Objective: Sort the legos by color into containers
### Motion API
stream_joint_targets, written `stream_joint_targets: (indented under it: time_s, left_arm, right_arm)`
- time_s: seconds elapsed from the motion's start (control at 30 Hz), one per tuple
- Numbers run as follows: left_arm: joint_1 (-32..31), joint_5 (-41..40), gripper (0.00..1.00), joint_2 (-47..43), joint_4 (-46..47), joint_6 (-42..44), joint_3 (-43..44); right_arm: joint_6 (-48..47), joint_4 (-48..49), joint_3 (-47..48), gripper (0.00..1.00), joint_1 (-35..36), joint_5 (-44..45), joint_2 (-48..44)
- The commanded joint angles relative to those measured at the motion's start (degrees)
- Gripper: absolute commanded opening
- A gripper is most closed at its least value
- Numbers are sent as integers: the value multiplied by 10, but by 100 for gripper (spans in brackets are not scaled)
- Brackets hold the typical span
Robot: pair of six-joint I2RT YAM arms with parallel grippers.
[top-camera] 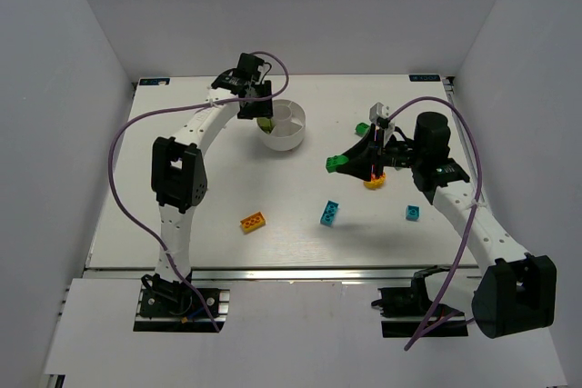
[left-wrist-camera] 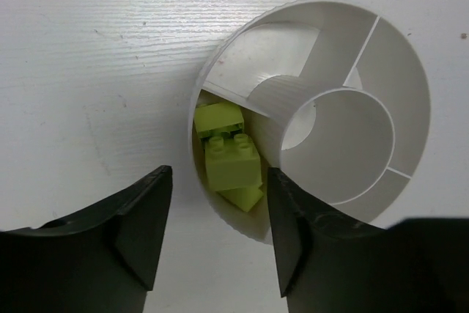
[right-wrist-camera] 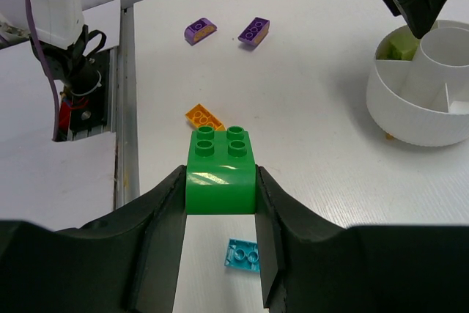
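Observation:
My left gripper hangs open over the white round bowl, right above the left compartment. Lime bricks lie piled in that compartment, free of the fingers. From above, that gripper sits at the bowl's left rim. My right gripper is shut on a green brick, held by its sides with the studs facing up. It carries the brick above the table, right of centre.
On the table lie an orange brick, a cyan brick, a smaller cyan one and a yellow-orange piece under the right arm. Two purple bricks lie farther off. A green piece sits right of the bowl.

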Motion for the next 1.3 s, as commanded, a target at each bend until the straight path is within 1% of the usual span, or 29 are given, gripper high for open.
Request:
stream_joint_targets:
  time_s: [0.0,0.07,0.23,0.27,0.3,0.33,0.37,0.4,0.43,0.47,0.5,0.53,0.57,0.6,0.67,0.7,0.73,0.77,0.8,0.83,0.87,0.9,1.0,1.03,1.1,1.13,1.2,1.23,1.27]
  left_arm:
    - [2,-1,66,-19,-2,2,28]
    - [2,-1,69,-24,0,2,38]
    - [2,-7,69,-65,12,4,38]
    - [2,-7,61,-76,21,5,26]
    - [2,-1,49,-88,30,6,15]
    - [2,8,33,-124,39,8,-4]
    - [-4,31,16,-149,71,9,-56]
    - [-10,67,0,-172,90,18,-90]
    - [-10,101,0,-198,116,23,-127]
    - [-10,196,1,-247,169,20,-205]
    - [-10,248,9,-269,196,12,-244]
    - [-10,294,22,-287,220,2,-279]
    - [-10,330,38,-317,262,-9,-308]
    - [-17,399,58,-328,281,-38,-364]
    - [-17,459,70,-342,349,-72,-413]
    - [-22,497,71,-350,371,-113,-458]
    - [-22,514,73,-354,419,-132,-479]
    - [-29,528,74,-357,450,-174,-499]
    - [-35,550,74,-357,480,-192,-532]
    - [-35,558,76,-355,526,-210,-546]
    - [-42,566,77,-354,550,-243,-557]
    - [-49,580,78,-348,568,-257,-574]
    - [-55,596,79,-336,651,-305,-594]
    - [-61,605,79,-333,699,-319,-607]
    - [-68,618,79,-326,758,-371,-620]
    - [-68,628,79,-318,822,-389,-634]
    - [-75,635,79,-310,892,-453,-650]
    - [-75,638,79,-299,951,-474,-655]
    - [-80,643,80,-293,976,-509,-661]
  right_arm:
    - [-3,23,-4,0,-3,-11,-6]
    - [-3,23,-4,0,-2,-13,-4]
    - [-8,22,-4,0,-3,-25,2]
    - [-15,19,-6,0,-3,-27,2]
    - [-42,13,-6,0,-3,-29,2]
    - [-63,-7,-5,0,-2,-29,-1]
    - [-88,-15,-8,0,-2,-29,-4]
    - [-140,-23,-12,0,1,-22,-13]
    - [-169,-31,-16,0,3,-16,-18]
    - [-200,-47,-22,0,3,-11,-24]
    - [-227,-69,-22,0,5,8,-28]
    - [-275,-80,-21,0,10,19,-28]
    - [-296,-94,-22,0,10,27,-27]
    - [-312,-96,-28,0,14,45,-27]
    - [-353,-93,-37,0,20,48,-27]
    - [-360,-89,-44,0,23,42,-26]
    - [-371,-87,-49,0,27,35,-26]
    - [-372,-79,-54,0,29,27,-26]
    - [-372,-65,-62,0,32,11,-25]
    - [-372,-60,-65,0,35,5,-24]
    - [-362,-55,-68,0,36,-3,-23]
    - [-349,-18,-76,0,39,-14,-21]
    - [-282,47,-87,0,43,-24,-14]
    - [-265,65,-95,0,43,-24,-13]
    - [-215,96,-106,0,45,-27,-8]
    - [-202,128,-115,0,45,-27,-7]
    - [-166,156,-122,0,44,-20,-8]
    - [-158,176,-125,0,43,-17,-8]
    - [-154,183,-130,0,44,-9,-8]
